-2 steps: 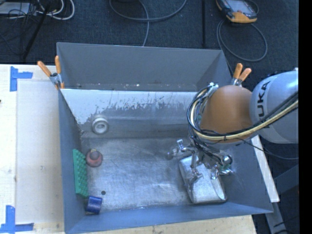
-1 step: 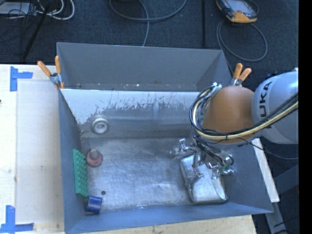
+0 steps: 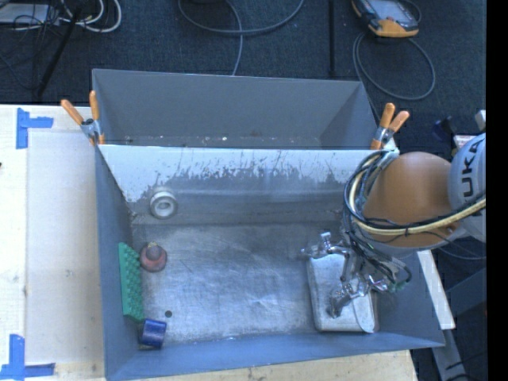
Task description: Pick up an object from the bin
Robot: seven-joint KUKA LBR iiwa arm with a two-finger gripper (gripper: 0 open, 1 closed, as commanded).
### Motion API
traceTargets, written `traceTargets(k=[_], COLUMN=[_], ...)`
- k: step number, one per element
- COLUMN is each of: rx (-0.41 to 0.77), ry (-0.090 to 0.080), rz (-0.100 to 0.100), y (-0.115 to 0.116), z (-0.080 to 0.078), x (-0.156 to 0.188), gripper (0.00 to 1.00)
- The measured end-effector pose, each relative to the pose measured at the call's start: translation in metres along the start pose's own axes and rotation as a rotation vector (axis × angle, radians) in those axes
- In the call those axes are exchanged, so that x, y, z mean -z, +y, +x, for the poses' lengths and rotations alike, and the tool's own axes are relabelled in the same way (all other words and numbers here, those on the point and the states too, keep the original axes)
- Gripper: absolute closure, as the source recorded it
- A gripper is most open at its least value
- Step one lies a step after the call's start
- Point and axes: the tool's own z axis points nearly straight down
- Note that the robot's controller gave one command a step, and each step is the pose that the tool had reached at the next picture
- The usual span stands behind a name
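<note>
Pale grey pad (image 3: 321,286) is lying flat in the lower right of the frame, with the gripper (image 3: 345,296) hanging right over it. Whether that gripper is released or clenched, I cannot tell. Catching a raised edge is looking wiser than pressing the flat middle.

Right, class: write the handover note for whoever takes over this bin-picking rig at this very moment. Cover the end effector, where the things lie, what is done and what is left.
End effector: low over the pale flat pad at the bin's near right; open or shut cannot be told.
Other things: silver ring at the far left, reddish-brown knob below it, green ridged strip along the left wall, blue cylinder in the near left corner.
Done: the arm is down in the bin at the pad; nothing is seen lifted.
Left: secure one thing, probably the pad, and lift it out.
</note>
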Motion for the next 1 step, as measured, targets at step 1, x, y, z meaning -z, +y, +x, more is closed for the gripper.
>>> traceTargets(k=[1], rx=[0.074], ry=[0.027], rz=[0.0], y=[-0.0582], z=[-0.0184], x=[-0.0121], gripper=[0.0])
